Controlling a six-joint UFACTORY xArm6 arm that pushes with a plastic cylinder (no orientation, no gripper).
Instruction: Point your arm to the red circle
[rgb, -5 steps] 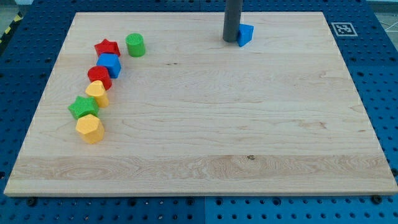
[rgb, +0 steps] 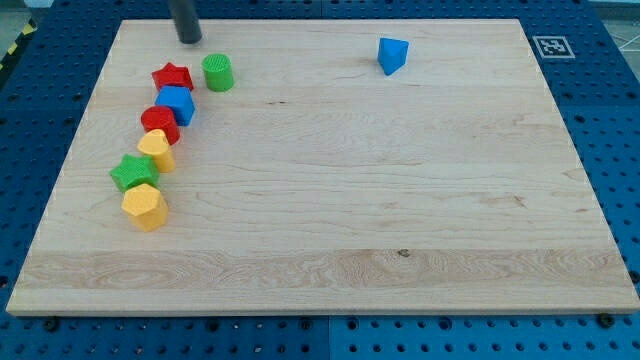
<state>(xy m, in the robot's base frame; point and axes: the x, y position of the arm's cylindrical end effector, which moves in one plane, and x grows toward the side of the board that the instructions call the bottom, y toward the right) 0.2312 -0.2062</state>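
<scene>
Pale wooden board (rgb: 400, 200) with light grain, on a blue pegboard table (rgb: 620, 120). Beside the red circle (rgb: 158, 122): a red star (rgb: 172, 76), blue cube (rgb: 178, 104), green cylinder (rgb: 217, 72), 2 yellow blocks (rgb: 156, 148) (rgb: 144, 206), green star (rgb: 132, 172). Far off, a blue triangle (rgb: 392, 54). My tip (rgb: 189, 40) is dark grey.

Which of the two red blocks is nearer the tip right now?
The red star, at the top of the left-hand chain, just below my tip. The red circle sits farther down the chain, beyond the blue cube.
</scene>
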